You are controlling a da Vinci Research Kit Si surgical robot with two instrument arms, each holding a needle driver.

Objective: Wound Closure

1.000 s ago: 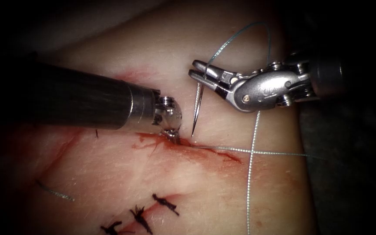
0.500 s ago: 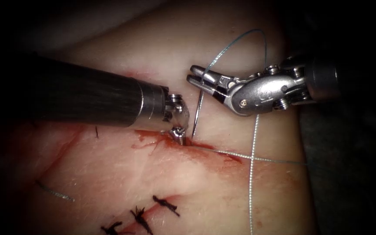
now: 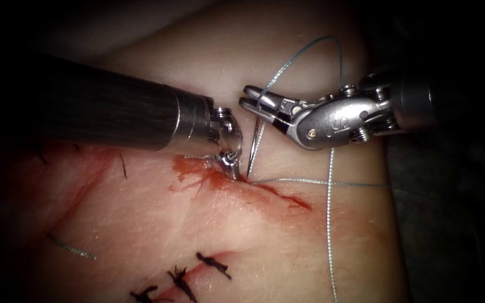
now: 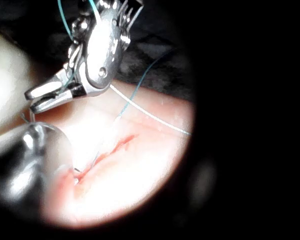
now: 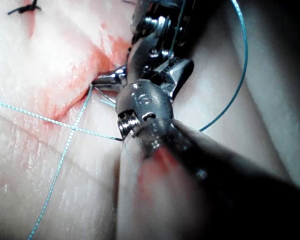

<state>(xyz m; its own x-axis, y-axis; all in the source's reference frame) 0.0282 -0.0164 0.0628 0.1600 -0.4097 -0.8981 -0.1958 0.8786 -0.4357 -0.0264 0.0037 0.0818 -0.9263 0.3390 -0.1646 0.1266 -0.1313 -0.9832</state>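
Since 1 s ago the needle [image 3: 255, 145] has barely moved, and its tip is still seen at the cut's upper edge, beside the left tool [image 3: 232, 168]; whether the tip has entered the tissue [image 3: 158, 224] cannot be told. The left tool has shifted slightly toward 1 o'clock.

Going from 9 to 3 o'clock: the left tool's tip is pressed at the cut edge amid red fluid [image 3: 195, 171], and whether its jaws are parted or gripping anything cannot be told. Next, the needle stands near upright, its rear end clamped in the closed jaws of the right tool, tip at 6 o'clock. Thread [image 3: 328, 185] loops over the right tool toward 12 o'clock, runs from the cut toward 3 o'clock, and is crossed by a strand falling to 6 o'clock. Older dark stitches [image 3: 214, 264] lie at 6 o'clock.

Handling judgement: the needle is stiff, thin, smooth and likely to rotate if pinched at its tip; the body toward the rear is the safer hold. The thread is light and limp, easily snagged. The tissue looks soft and wet, so it may tear if pulled hard.
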